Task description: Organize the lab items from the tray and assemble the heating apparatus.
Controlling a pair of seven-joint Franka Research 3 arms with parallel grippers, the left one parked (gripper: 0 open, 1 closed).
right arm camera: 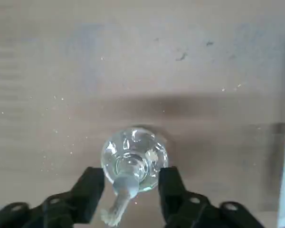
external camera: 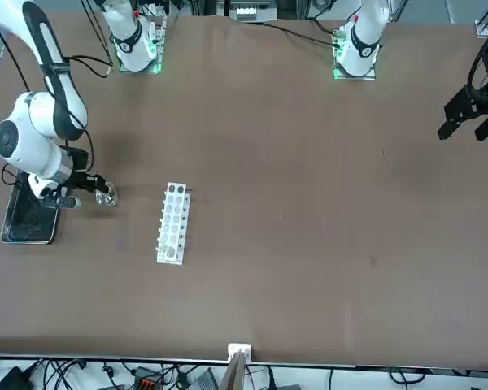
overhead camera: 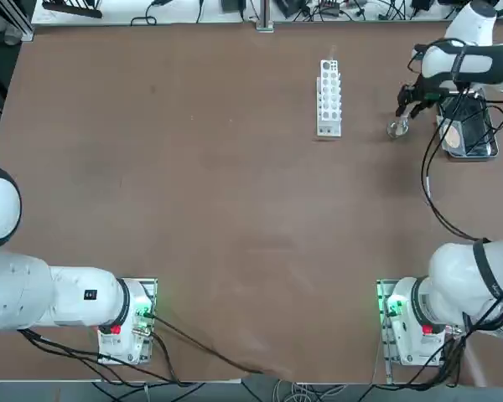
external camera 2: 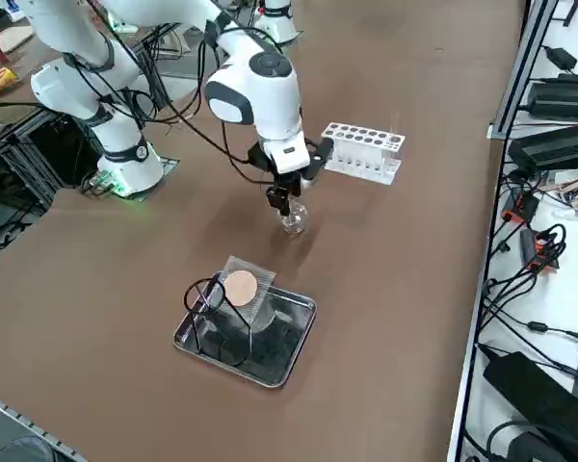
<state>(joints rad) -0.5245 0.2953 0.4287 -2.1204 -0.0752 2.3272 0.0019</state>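
Item one, small clear glass burner (right arm camera: 134, 159): stands upright on the bare brown table (overhead camera: 193, 193), between the metal tray (external camera 2: 295, 358) and the white holed rack (external camera 2: 362, 150), near the tray yet apart from it; a pale wick shows at its neck in the wrist view. Judged to sit there because the apparatus is to be built on open table, with room left around it for the stand. Item two, black wire ring stand (external camera 2: 210, 318): in the tray, its ring raised at the tray's end away from the rack, its thin legs on the dark bottom; not yet taken out. Item three, square grey mesh (external camera 2: 243, 289) with tan round centre: propped aslant against the stand's ring, overhanging the tray's rim on the side toward the burner; also not yet taken out. Item four, right gripper (right arm camera: 131, 186): directly over the burner, pointing down. Jaws: spread apart, one finger (right arm camera: 89, 187) on each side of the burner's neck, with a narrow gap visible on both sides; they appear to clasp nothing, and whether a pad grazes the glass cannot be told. Judged state of task: burner set out, stand and mesh remaining.
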